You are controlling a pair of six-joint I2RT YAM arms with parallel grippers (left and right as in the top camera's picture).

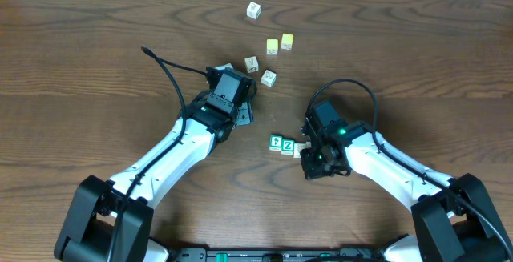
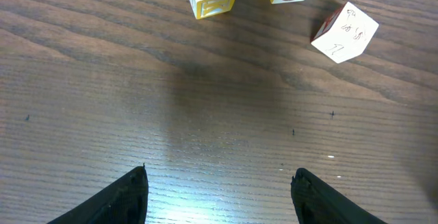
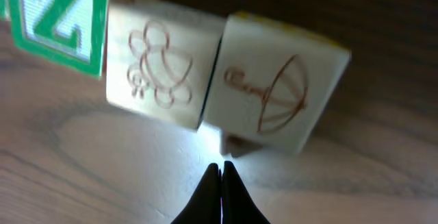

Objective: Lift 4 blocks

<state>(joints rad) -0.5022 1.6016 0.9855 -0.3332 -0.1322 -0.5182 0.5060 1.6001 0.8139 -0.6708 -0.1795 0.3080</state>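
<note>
Overhead: left gripper point(image 1: 236, 94) sits 10 o'clock of your green Z block point(image 1: 288, 145) and green neighbour point(image 1: 276, 142), right gripper point(image 1: 309, 158) at their 4. Only left wrist shows jaws spread, empty. Only right wrist shows jaws pressed together, bee block point(image 3: 161, 63), umbrella block point(image 3: 274, 80) at 12.

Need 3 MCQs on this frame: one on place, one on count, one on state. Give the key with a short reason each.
1. Where do the two green blocks lie?
A) beside the right gripper
B) stacked one on the other
C) far apart from each other

2. How many plain yellow cubes are there?
A) one
B) two
C) four

3. How does the right gripper stand?
A) wide open
B) shut on a green block
C) shut, with nothing held

Key:
1 A: the overhead view shows them side by side just off its tip.
2 B: the overhead view shows one pair, side by side.
3 C: the right wrist view shows the tips pressed together with nothing between them.
</note>
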